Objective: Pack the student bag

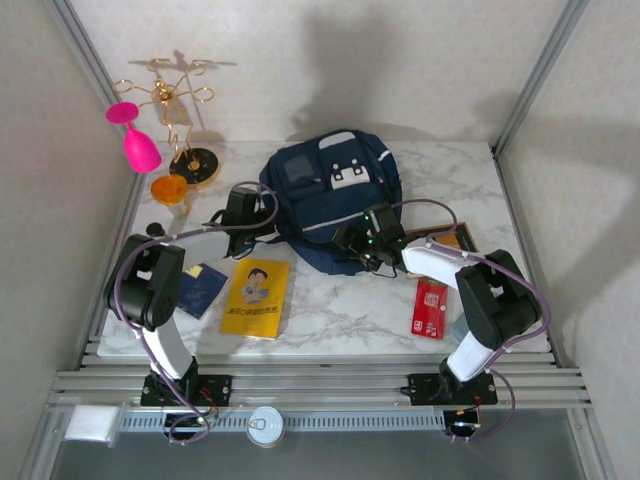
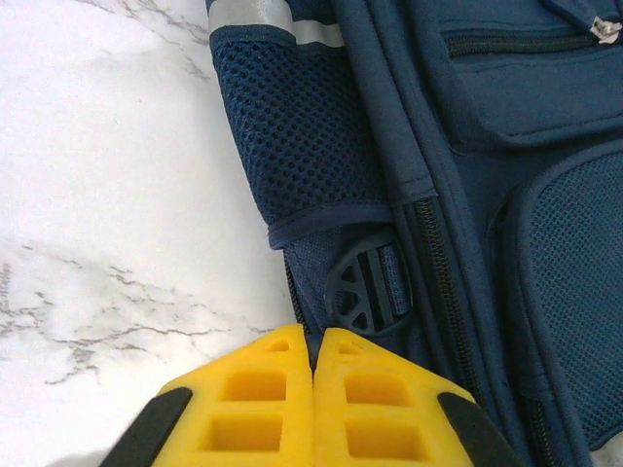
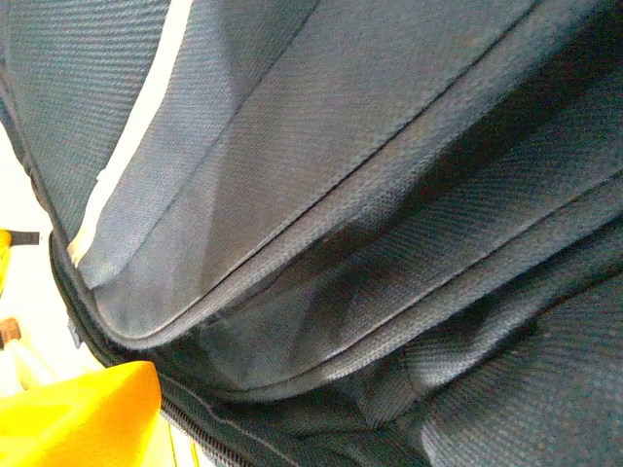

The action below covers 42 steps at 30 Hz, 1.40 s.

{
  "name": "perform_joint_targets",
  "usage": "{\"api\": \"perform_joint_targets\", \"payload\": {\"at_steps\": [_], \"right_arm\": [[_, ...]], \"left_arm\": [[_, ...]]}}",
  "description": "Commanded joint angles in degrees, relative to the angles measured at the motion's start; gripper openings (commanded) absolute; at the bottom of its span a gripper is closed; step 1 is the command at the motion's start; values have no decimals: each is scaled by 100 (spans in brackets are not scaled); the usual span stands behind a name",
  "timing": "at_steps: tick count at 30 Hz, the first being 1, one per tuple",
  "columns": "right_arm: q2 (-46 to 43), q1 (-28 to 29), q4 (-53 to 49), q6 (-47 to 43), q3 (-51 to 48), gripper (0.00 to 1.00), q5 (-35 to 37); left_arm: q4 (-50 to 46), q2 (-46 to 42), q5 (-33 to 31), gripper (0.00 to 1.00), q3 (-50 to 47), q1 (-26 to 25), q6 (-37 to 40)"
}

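Overhead first. The student bag (image 1: 330,195) lies flat on the marble table (image 1: 350,310), towards the far middle, front side up, with its grey patch (image 1: 350,176) near the far end. The left gripper (image 1: 250,222) sits at the bag's left edge. The right gripper (image 1: 362,240) is over the bag's near right corner, on or just above the fabric; at this size its jaws cannot be read. Near edge, left to right: a dark blue booklet (image 1: 200,290), a yellow book (image 1: 257,297) just beside it, and a red packet (image 1: 430,308) well apart to the right. Far left corner: a gold wire stand (image 1: 180,110) carrying a pink goblet (image 1: 135,135), with an orange cup (image 1: 168,188) near its base. A flat brown-edged item (image 1: 462,238) pokes out from under the right arm.

Left wrist next. The left gripper's (image 2: 313,342) yellow fingers (image 2: 253,399) are pressed together with nothing between them. Their tips are just short of the bag's (image 2: 467,146) side, near a dark buckle (image 2: 368,290) below the mesh side pocket (image 2: 302,126). Contact with the fabric cannot be judged.

Right wrist last. Navy fabric of the bag (image 3: 370,243) lies very close to the lens, with a pale trim stripe (image 3: 127,156) at upper left and a zip line (image 3: 195,428) low down. One yellow finger (image 3: 78,418) shows at lower left, beside the zip. The other finger is not seen, but the gripper is open.
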Motion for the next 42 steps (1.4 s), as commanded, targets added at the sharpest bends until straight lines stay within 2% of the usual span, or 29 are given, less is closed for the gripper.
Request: {"api": "perform_joint_targets", "payload": {"at_steps": [1, 6, 8, 11, 13, 18, 23, 26, 27, 30, 34, 37, 42], "right_arm": [[-100, 69, -464, -183, 31, 85, -187], [-372, 128, -639, -443, 229, 93, -232], [-571, 123, -675, -556, 187, 96, -316], [-896, 124, -905, -710, 116, 99, -330], [-1133, 131, -987, -834, -25, 99, -323], [-1469, 315, -1125, -1370, -265, 99, -411], [-1405, 908, -1123, -1424, -290, 99, -460], [-1256, 1387, -843, -1311, -308, 99, -552], [-1193, 1512, -744, -1269, -308, 98, -557], [-1002, 1744, -440, -1155, -300, 98, -573], [-841, 1792, -283, -1071, -299, 98, -559], [-837, 1791, -229, -1069, -299, 99, -489], [-730, 1788, -418, -1174, -196, 99, -409]], "left_arm": [[156, -231, -69, 0, 41, 198, -3], [87, -869, 567, 0, -524, 78, -195], [81, -1234, 655, 18, -832, 3, -243], [-55, -1824, 634, 32, -1200, -41, -392], [-304, -2249, 487, 40, -1398, -92, -479], [-996, -3429, 137, 52, -1977, -164, -954], [-1909, -4662, -340, 64, -2616, -173, -1578], [-2590, -5118, -904, 69, -2900, -177, -1798], [-2772, -5179, -1117, 70, -2986, -185, -1901], [-2876, -5153, -1211, 73, -3153, -281, -2038], [-3087, -4880, -1688, 75, -3175, -447, -2284], [-2936, -4608, -1811, 76, -3323, -523, -2372], [-2563, -4299, -1392, 77, -3510, -665, -2383]]}}
